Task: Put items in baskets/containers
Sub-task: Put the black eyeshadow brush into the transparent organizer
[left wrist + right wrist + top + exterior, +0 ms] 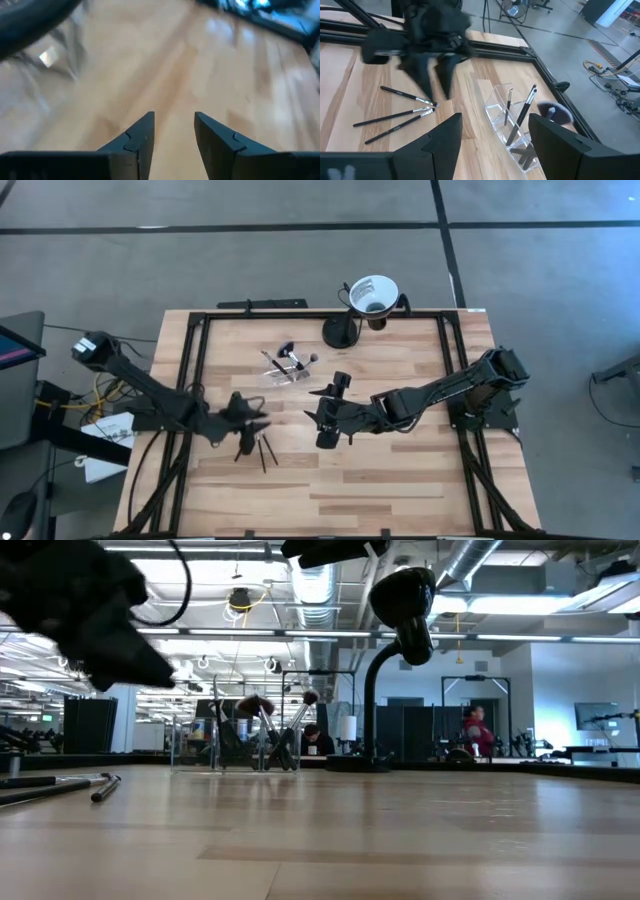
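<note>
1. Pale wooden planks are filling the lower part of the low view, where the worktop (400, 840) is stretching level toward the room.
2. At the left edge of that view, several makeup brushes (60, 787) are lying flat on the wood; in the high view they are sitting low and left of centre (262, 450), fanned out with their dark handles apart.
3. The left end effector (262, 423) is hovering just above those brushes in the high view, its fingers standing spread with nothing between them; its own camera is showing only bare wood in the gap.
4. The right end effector (325, 423) is waiting near the middle of the high view, its two fingers spread wide and holding nothing.
5. Up and left of it in the high view, the clear holder (285, 372) is lying on the worktop with a few brushes already inside, one with a fluffy dark head; in the right wrist view it is showing at lower right (512, 127).
6. At the top centre of the high view, a black desk lamp (373, 292) on a black base (340, 332) is sitting at the worktop's far edge.
7. A black frame (195, 360) is running round the worktop.
8. Beyond, in the low view, ceiling ducts (320, 585) and strip lights are hanging overhead, and a person (475, 732) is standing at right of centre, far off.
</note>
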`<state>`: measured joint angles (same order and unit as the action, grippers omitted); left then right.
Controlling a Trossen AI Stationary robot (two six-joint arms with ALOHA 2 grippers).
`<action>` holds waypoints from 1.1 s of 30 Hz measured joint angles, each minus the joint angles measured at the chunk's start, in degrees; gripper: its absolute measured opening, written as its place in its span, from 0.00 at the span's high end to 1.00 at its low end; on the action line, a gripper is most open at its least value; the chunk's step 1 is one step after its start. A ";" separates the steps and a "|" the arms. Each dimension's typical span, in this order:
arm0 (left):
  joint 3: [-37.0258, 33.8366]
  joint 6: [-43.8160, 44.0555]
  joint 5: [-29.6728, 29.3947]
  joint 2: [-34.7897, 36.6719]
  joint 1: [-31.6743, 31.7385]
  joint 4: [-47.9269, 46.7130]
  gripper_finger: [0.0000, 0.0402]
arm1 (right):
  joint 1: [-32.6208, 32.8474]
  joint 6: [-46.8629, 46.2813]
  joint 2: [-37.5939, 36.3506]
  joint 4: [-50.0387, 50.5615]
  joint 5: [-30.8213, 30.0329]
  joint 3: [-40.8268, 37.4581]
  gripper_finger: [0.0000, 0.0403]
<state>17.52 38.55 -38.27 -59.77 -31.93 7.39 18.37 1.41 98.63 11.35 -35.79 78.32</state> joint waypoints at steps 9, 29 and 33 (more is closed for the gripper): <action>0.13 16.09 9.41 -6.92 -6.79 -4.72 0.66 | -0.11 -0.55 -0.01 -0.02 -0.01 0.00 0.45; 0.20 22.98 3.75 -1.69 -6.99 -22.21 0.66 | -0.50 -1.51 0.00 0.24 0.00 0.02 0.45; 0.20 24.30 4.00 2.51 -6.97 -26.64 0.66 | -0.50 -1.49 0.00 0.23 0.00 0.02 0.45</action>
<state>17.72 62.85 -34.27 -57.26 -38.89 -19.25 17.87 -0.08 98.63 11.58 -35.79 78.35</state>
